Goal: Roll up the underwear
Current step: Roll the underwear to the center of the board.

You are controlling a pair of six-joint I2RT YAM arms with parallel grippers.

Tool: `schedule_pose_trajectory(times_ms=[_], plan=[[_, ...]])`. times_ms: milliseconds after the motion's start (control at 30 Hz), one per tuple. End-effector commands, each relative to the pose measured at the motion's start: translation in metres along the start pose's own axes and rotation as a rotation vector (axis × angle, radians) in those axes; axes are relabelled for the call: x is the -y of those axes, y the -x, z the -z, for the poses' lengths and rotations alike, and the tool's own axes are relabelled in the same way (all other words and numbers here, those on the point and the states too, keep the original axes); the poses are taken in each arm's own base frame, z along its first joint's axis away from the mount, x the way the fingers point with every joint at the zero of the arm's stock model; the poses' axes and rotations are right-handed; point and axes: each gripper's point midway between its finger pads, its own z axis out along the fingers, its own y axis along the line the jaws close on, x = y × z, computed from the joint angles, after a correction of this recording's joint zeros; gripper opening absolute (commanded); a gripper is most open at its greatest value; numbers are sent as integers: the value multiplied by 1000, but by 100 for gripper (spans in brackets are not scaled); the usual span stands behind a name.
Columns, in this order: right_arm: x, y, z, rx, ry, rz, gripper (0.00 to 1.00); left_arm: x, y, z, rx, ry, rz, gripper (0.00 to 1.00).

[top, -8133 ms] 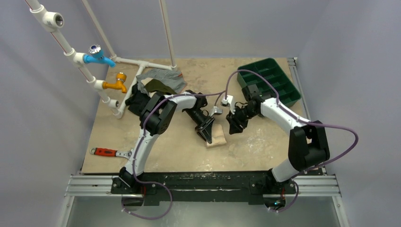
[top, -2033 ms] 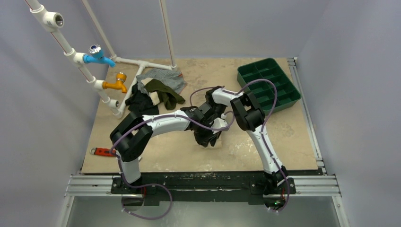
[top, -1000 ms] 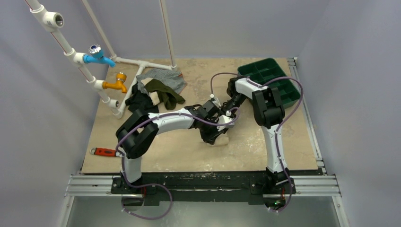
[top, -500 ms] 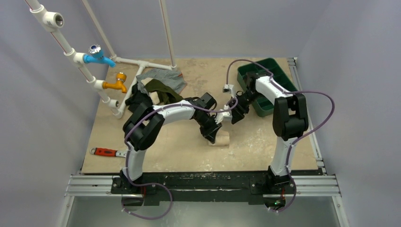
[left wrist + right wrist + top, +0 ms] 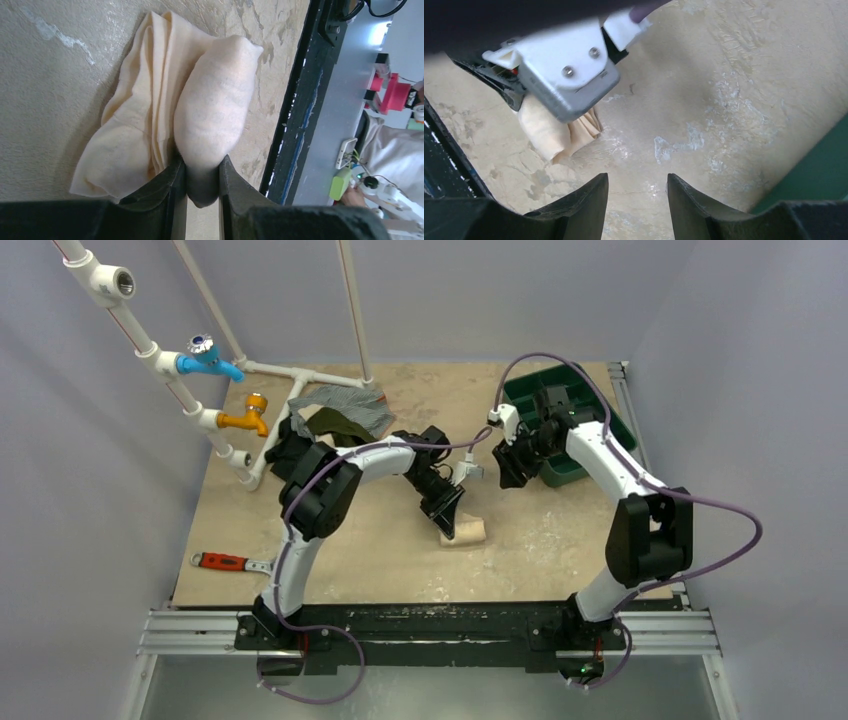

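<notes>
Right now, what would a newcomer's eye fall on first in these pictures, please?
The left gripper is shut on the rolled end of the underwear, mid-table. The right gripper hangs open near the green tray, and a blue tap and a yellow tap stand out far left.

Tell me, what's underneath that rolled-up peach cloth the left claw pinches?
Unrolled layers of the underwear lie flat on the table, running under the roll's edge. Directly beneath the roll is hidden.

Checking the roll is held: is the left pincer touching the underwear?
Touching. In the left wrist view, the left pincer clamps the rolled end of the underwear between its jaws.
</notes>
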Motion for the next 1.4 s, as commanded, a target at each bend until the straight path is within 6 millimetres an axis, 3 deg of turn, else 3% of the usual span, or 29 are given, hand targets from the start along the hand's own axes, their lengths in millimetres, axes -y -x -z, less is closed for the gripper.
schedule_pose_trajectory(times_ms=[0,200,367,667,933,1367], plan=[[3,-3,9,28,-91,19,47,-45,-54,-10,-194,109,160,0],[-29,-7,-3,27,-61,144,45,-40,-50,-13,-231,-24,262,0],[-61,-6,-25,-20,-81,283,48,-38,-50,-11,-244,-95,342,0],[-101,-15,-65,-120,-83,489,51,-37,-50,-11,-249,-137,382,0],[-120,-21,-88,-161,-74,591,52,-36,-52,-12,-251,-143,385,0],[-118,-40,-133,-239,-68,645,49,-34,-53,-13,-256,-167,394,0]])
